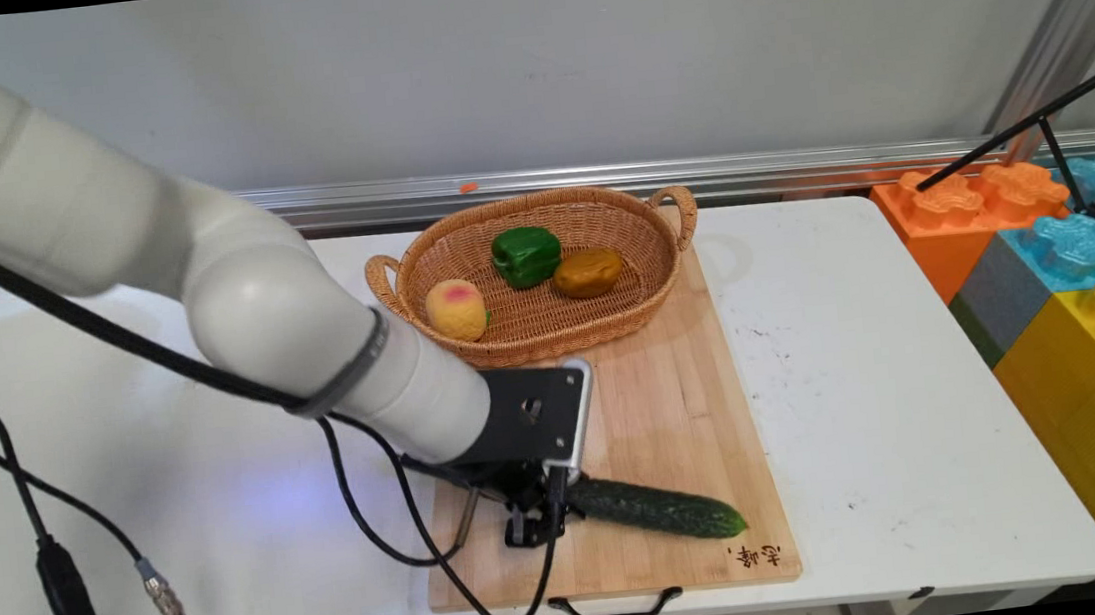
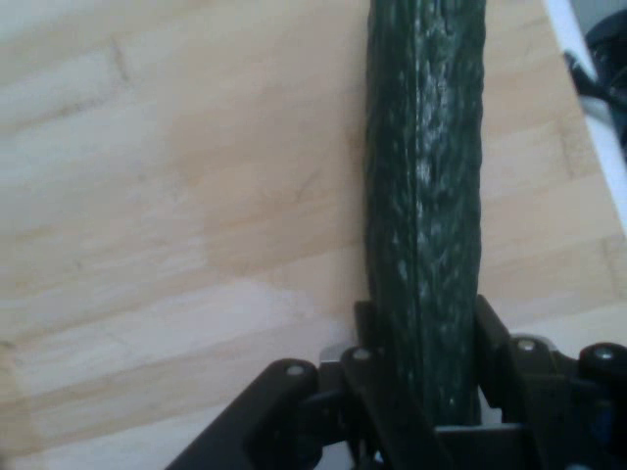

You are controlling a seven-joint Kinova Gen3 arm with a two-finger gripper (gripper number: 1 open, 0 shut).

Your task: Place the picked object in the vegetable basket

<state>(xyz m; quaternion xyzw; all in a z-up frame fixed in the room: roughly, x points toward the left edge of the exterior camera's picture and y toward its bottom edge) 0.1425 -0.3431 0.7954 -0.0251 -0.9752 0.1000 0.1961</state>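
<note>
My gripper (image 1: 535, 525) is clenching the middle of a cucumber (image 1: 657, 507), one finger (image 2: 387, 387) pressing on each side of it. The cucumber is dark green, long and bumpy-skinned, and it is being lifted just above the near part of a pale wooden cutting board (image 1: 678, 405), one end pointing right toward the burnt-in mark at the board's near right corner. Behind it, a woven basket (image 1: 550, 332) with two handles is sitting on the board's far end, holding a peach (image 1: 456, 309), a green pepper (image 1: 525, 254) and a potato (image 1: 588, 271). The board is resting on the white table (image 1: 878, 396), and big coloured building blocks (image 1: 1055, 259) are standing off its right edge.
</note>
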